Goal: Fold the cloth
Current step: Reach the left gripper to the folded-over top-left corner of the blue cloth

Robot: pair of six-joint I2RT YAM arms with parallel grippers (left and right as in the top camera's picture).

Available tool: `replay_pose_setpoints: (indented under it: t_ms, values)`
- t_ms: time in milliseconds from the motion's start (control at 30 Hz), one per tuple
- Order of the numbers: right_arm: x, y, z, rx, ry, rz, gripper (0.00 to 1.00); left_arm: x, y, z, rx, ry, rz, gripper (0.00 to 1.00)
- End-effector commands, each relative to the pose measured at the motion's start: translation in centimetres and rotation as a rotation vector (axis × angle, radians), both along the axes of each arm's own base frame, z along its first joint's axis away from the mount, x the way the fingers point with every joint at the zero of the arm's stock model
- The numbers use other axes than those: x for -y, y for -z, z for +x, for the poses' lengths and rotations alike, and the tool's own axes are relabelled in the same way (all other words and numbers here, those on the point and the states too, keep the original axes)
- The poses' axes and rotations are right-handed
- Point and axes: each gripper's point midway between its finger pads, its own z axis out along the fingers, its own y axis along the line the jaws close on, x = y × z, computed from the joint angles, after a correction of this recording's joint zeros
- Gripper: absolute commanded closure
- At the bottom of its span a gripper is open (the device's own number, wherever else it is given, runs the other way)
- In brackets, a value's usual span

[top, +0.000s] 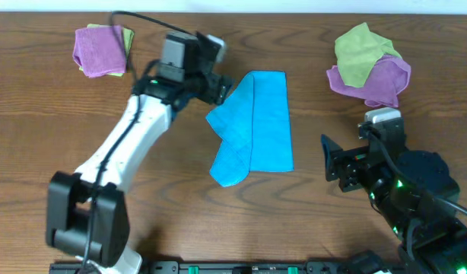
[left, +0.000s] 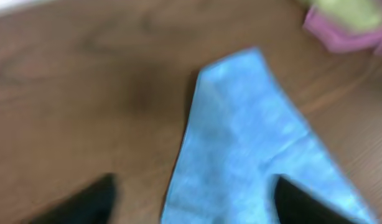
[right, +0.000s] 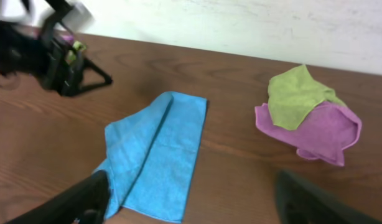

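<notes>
Far off to the L of the L jaws, near the back edge of the bench: a small purple cloth w/ a yellow-green cloth showing at its far side.

L arm stretches diagonally over the bench, and the L jaws sit above the upper-L edge of the cloth. The wrist view is blurry. L jaws stand apart w/ nothing gripped. One finger is over bare wood and the other finger is over blue fabric, so the fabric's edge runs btwn them. Neither tip touches it.

The cloth is sky-blue and lies flat, folded approx in half lengthwise into a tall strip. Its L layer is skewed, w/ the lower-L corner poking out on a diagonal. It starts below the L jaws' tips and extends away from them. It's well apart from the R jaws, ahead of them and off to their L.

Ahead of the R jaws and a bit to the R is a crumpled pile, yellow-green on top of purple, far from the L jaws.

R arm is at the near-R corner. R jaws are wide open and empty over bare wood, w/ dark fingers spread far apart at the bottom of the wrist view.
</notes>
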Motion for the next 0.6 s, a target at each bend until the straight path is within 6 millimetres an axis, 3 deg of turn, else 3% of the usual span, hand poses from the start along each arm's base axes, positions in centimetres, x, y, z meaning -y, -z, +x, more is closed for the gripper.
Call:
replay_pose_setpoints:
  t_ms: [0, 33, 100, 200, 333, 567]
  values:
    - [0.3, -0.4, 0.0, 0.006, 0.016, 0.011, 0.23, -1.4, 2.3, 0.4, -0.024, -0.079, 0.142, 0.67]
    - [0.3, -0.4, 0.0, 0.006, 0.016, 0.01, 0.24, -1.6, 3.2, -0.1, -0.061, -0.084, 0.159, 0.84]
    - [0.3, -0.4, 0.0, 0.006, 0.016, 0.01, 0.27, -1.7, 4.7, -1.3, -0.159, -0.135, 0.142, 0.94]
    - [0.3, -0.3, 0.0, 0.0, 0.016, 0.008, 0.27, -1.2, 5.7, -2.3, -0.237, -0.162, 0.095, 0.94]
    - [0.2, 0.1, 0.1, -0.014, 0.015, 0.002, 0.27, 0.3, 5.8, -1.7, -0.21, -0.117, 0.072, 0.94]
    - [0.0, 0.9, 0.3, -0.049, 0.015, -0.005, 0.26, 1.9, 9.2, -2.7, -0.267, -0.065, 0.113, 0.94]
